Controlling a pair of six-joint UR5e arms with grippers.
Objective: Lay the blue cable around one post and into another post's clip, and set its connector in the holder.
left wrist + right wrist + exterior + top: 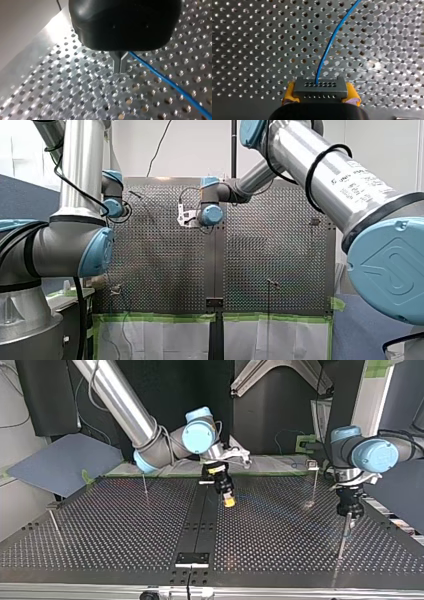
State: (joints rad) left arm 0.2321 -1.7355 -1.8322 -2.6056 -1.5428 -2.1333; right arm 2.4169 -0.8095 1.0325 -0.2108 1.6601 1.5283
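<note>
Right gripper (320,93): clamps connector (320,87) in yellow pads (290,92).
Left gripper (120,64): fingers (116,61) narrow, blue cable (165,80) beside.
Progress: apparently early; nothing routed or seated.

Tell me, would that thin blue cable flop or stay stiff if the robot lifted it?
Probably floppy: the thin blue cable bends in a soft curve away from the dark grey connector block. It looks light too, being so thin. The block is held between my right gripper's yellow pads, so it likely pulls the cable along after it.
</note>
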